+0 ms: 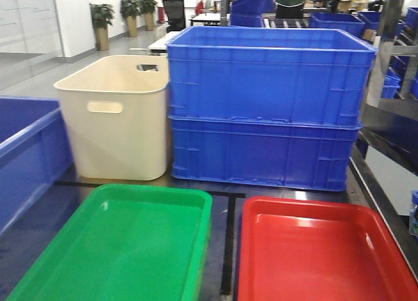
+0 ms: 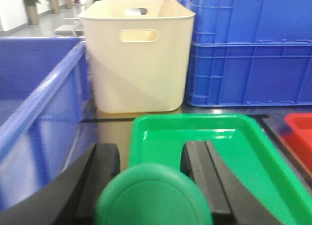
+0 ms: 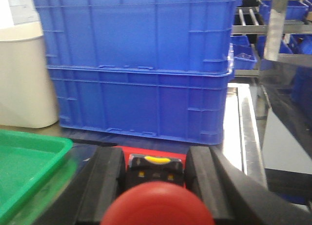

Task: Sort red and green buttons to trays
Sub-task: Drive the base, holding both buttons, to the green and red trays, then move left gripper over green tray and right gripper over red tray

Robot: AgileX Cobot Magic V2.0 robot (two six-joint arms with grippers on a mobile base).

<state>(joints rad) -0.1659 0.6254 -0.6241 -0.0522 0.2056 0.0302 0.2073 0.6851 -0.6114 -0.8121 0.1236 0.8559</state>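
Nothing is dropped yet: green tray (image 1: 117, 249) and red tray (image 1: 320, 262) look bare. My left fingers (image 2: 197, 161) pinch a green button (image 2: 153, 195) near its tray; my right fingers (image 3: 202, 176) pinch a red button (image 3: 158, 203) near the red tray.

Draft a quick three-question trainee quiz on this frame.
1. True or false: the left tool grips the green button.
2. Directly behind the green tray stands: A cream tub, B cardboard box, C metal bucket.
3. Which tool holds the red button?
Key: 1 true; 2 A; 3 the right tool.
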